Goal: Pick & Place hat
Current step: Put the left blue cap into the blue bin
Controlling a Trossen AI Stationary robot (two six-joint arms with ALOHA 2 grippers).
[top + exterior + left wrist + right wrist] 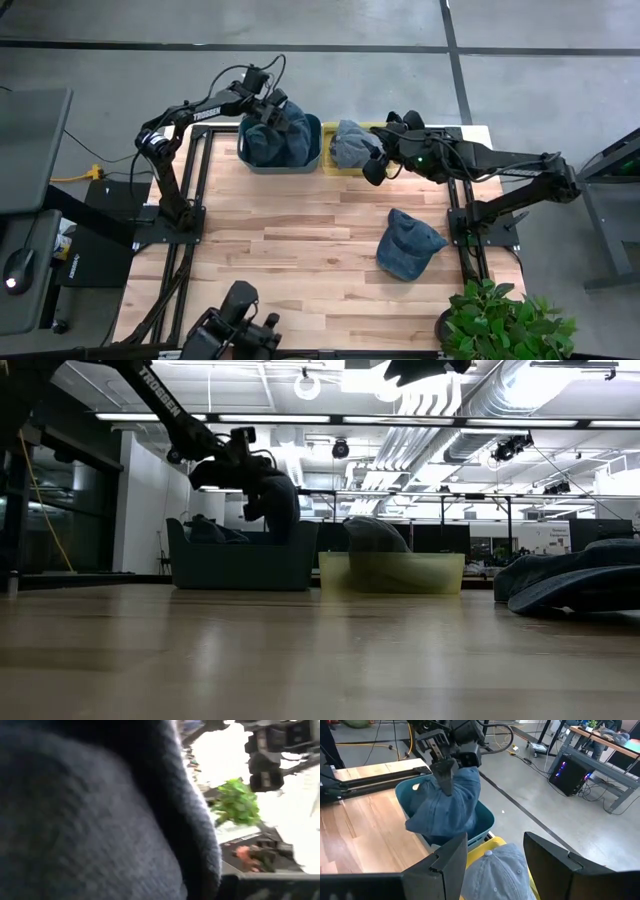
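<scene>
A dark blue hat (447, 802) hangs over the teal bin (312, 150) at the table's far side, with my left gripper (444, 779) shut on its top. In the left wrist view the hat's cloth (90, 820) fills most of the picture. A pale grey-blue hat (502, 870) lies in the yellow bin (395, 572) beside it. My right gripper (495, 865) stands part open well above this hat, touching nothing that I can see. A third blue hat (408, 245) lies crown up on the table's right half. My left gripper pinches a bunched fold at the top of the dark blue hat (451, 787) between its two fingers. The fingers (440, 770) slant down from the table's far left. The hat hangs slack below them, its lower part (280, 525) down inside the teal bin's walls.
The two bins stand side by side along the far edge. A potted plant (500, 320) stands off the table's near right corner. Bare wood lies between the bins and the near edge, left of the third hat.
</scene>
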